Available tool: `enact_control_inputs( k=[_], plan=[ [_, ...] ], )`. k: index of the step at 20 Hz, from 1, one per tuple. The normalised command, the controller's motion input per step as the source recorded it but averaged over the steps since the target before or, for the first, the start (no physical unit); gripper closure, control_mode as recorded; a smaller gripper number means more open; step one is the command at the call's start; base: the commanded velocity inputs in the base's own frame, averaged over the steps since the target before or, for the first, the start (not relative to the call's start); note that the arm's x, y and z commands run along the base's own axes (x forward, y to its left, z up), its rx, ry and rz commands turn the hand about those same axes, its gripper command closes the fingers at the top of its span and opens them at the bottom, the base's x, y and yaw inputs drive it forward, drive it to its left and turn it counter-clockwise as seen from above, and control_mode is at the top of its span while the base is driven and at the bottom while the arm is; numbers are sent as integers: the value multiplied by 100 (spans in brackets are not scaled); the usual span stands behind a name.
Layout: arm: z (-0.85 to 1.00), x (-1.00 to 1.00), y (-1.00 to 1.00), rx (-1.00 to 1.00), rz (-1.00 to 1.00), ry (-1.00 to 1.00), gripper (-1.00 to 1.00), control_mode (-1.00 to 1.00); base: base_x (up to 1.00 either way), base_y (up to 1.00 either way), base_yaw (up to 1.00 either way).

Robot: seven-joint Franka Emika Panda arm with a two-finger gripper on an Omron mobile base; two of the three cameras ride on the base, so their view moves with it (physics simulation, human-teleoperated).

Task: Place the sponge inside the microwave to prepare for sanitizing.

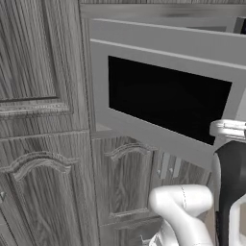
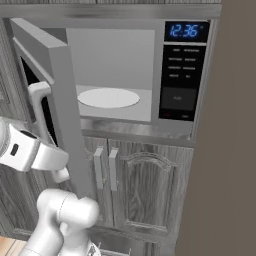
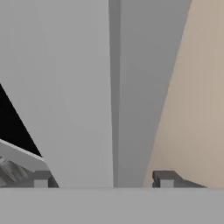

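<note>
The microwave (image 2: 175,127) has its door (image 2: 62,105) swung wide to the left, baring the cavity and the white round plate (image 2: 108,97). Its black button panel (image 2: 181,82) carries a blue display. The left base view shows the door's outer face with the black window (image 1: 163,98) and the pale bar handle (image 1: 228,129). My gripper (image 3: 103,180) is right up against the grey door, its two fingertips (image 3: 41,179) standing wide apart, open, holding nothing. My white forearm (image 2: 27,150) reaches in beside the door handle (image 2: 37,102). The sponge is out of view.
Grey wood-grain cabinet doors (image 2: 145,185) with pale handles (image 2: 105,167) sit below the microwave, and a tall cabinet (image 1: 38,120) stands to its left. A brown side panel (image 2: 227,150) rises close on the right. The open door juts out toward me.
</note>
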Motion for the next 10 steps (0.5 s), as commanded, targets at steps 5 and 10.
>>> enact_control_inputs(
  k=[5,10],
  plan=[
    [-5,-40,-14,4,0,0,-100,-100,0,0,0],
    [-2,-45,-15,12,0,-5,-100,-100,0,0,0]
  ],
)
